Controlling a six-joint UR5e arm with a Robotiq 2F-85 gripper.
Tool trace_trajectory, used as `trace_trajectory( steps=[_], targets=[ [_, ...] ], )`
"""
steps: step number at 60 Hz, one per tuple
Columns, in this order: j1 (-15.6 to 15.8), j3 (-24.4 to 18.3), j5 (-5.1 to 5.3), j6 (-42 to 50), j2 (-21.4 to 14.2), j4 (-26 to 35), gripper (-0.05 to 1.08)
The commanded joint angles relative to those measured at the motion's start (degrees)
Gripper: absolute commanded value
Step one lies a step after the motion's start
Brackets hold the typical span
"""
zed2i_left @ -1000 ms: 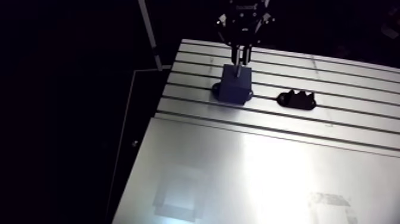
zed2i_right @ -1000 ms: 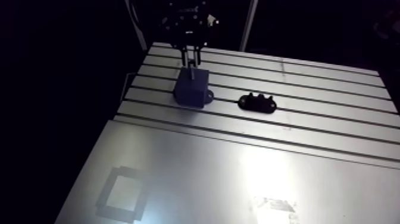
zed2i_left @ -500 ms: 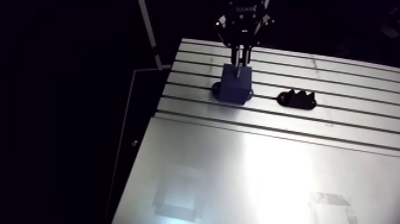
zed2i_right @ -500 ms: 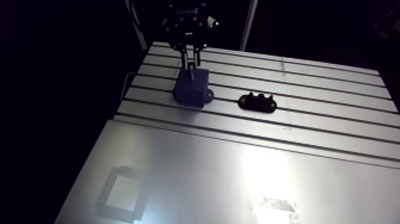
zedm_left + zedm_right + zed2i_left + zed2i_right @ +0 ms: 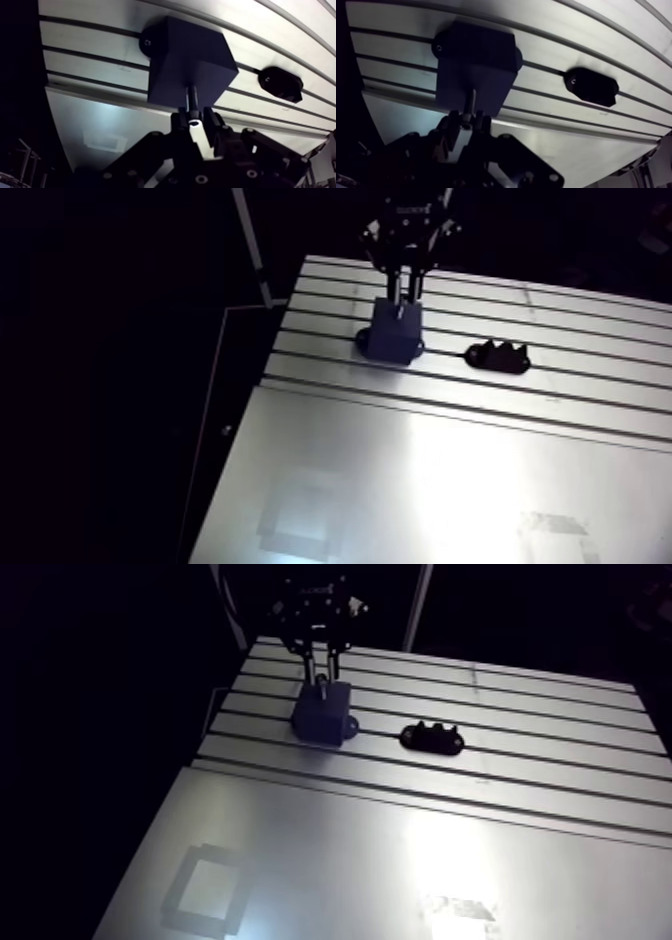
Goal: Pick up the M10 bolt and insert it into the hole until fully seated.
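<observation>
A dark blue block (image 5: 190, 65) stands on the slotted aluminium table (image 5: 90, 55), directly under my gripper (image 5: 194, 125). The M10 bolt (image 5: 192, 97) stands upright with its shank in the hole on the block's top face. A short length of shank still shows between the block and the bolt's head. The fingers (image 5: 454, 127) flank the head with narrow gaps on both sides, so the gripper is open. In the arm view the gripper (image 5: 320, 669) hangs just above the block (image 5: 322, 714), fingers splayed.
A small black holder (image 5: 432, 737) with raised bumps lies on the slotted rails beside the block, also visible in the wrist view (image 5: 282, 82). A smooth metal sheet (image 5: 430, 488) covers the near half of the table, whose far edge runs close to the block.
The fingers have spread apart from the bolt's head; earlier they stood close together on it. Block and black holder have not moved.
</observation>
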Motion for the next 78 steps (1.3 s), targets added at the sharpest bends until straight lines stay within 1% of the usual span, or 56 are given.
trace_trajectory(
  steps=[1, 8, 17, 20, 24, 26, 27, 28, 29, 30, 31, 32, 33, 34, 35, 37, 38, 39, 40, 41, 42, 43, 44, 45, 46, 47, 48, 49, 50, 51, 52, 54, 57, 59, 63, 78],
  targets=[
    [-0.3, 0.0, -0.14, -0.4, -1.5, -2.4, 0.0],
    [-0.8, -1.1, -0.07, -0.8, -2.8, -2.4, 0.0],
    [-1.0, -0.3, -0.06, -0.8, -3.0, -2.5, 0.0],
    [-1.1, -0.3, 0.01, -0.8, -3.7, -2.5, 0.0],
    [-1.2, -0.4, -0.05, -0.8, -5.0, -2.4, 0.0],
    [-1.6, -0.8, 0.1, -0.6, -6.4, -2.3, 0.0],
    [-1.6, -0.8, 0.1, -0.6, -6.4, -2.3, 0.0],
    [-1.9, -1.0, 0.26, -0.4, -7.5, -2.2, 0.0],
    [-1.9, -1.0, 0.26, -0.4, -7.5, -2.2, 0.0],
    [-2.1, -1.1, 0.44, -0.2, -8.7, -2.2, 0.0],
    [-2.1, -1.1, 0.44, -0.2, -8.7, -2.2, 0.0],
    [-2.5, -1.1, 0.54, -0.1, -9.8, -2.2, 0.0],
    [-2.5, -1.1, 0.54, -0.1, -9.8, -2.2, 0.0],
    [-3.0, -0.9, 0.63, 0.1, -11.0, -2.4, 0.0],
    [-3.0, -0.9, 0.63, 0.1, -11.0, -2.4, 0.0],
    [-4.4, -0.3, 0.89, 1.1, -14.1, -2.7, 0.0],
    [-4.4, -0.3, 0.89, 1.1, -14.1, -2.7, 0.0],
    [-5.4, 0.0, 0.9, 1.9, -15.6, -2.8, 0.0],
    [-5.4, 0.0, 0.9, 1.9, -15.6, -2.8, 0.0],
    [-6.2, 0.6, 0.83, 2.5, -17.2, -3.1, 0.0],
    [-6.2, 0.6, 0.83, 2.5, -17.2, -3.1, 0.0],
    [-7.1, 1.5, 0.74, 3.1, -18.7, -3.9, 0.0],
    [-7.1, 1.5, 0.74, 3.1, -18.7, -3.9, 0.0],
    [-8.0, 2.6, 0.73, 3.5, -20.3, -5.1, 0.0],
    [-8.0, 2.6, 0.73, 3.5, -20.3, -5.1, 0.0],
    [-9.0, 3.8, 0.66, 3.8, -21.8, -6.7, 0.0],
    [-9.0, 3.8, 0.66, 3.8, -21.8, -6.7, 0.0],
    [-10.0, 5.3, 0.72, 3.7, -23.2, -8.3, 0.0],
    [-10.0, 5.3, 0.72, 3.7, -23.2, -8.3, 0.0],
    [-11.0, 6.5, 0.8, 3.7, -24.3, -9.5, 0.0],
    [-11.0, 6.5, 0.8, 3.7, -24.3, -9.5, 0.0],
    [-12.2, 8.5, 0.82, 3.6, -26.0, -9.9, 0.0],
    [-12.4, 9.4, 0.82, 3.6, -26.7, -9.8, 0.0],
    [-12.7, 11.0, 0.82, 3.6, -28.0, -9.7, 0.0],
    [-13.0, 12.2, 0.74, 3.6, -28.7, -9.6, 0.0],
    [-13.4, 12.9, 0.89, 3.4, -29.6, -9.6, 0.0]
  ],
)
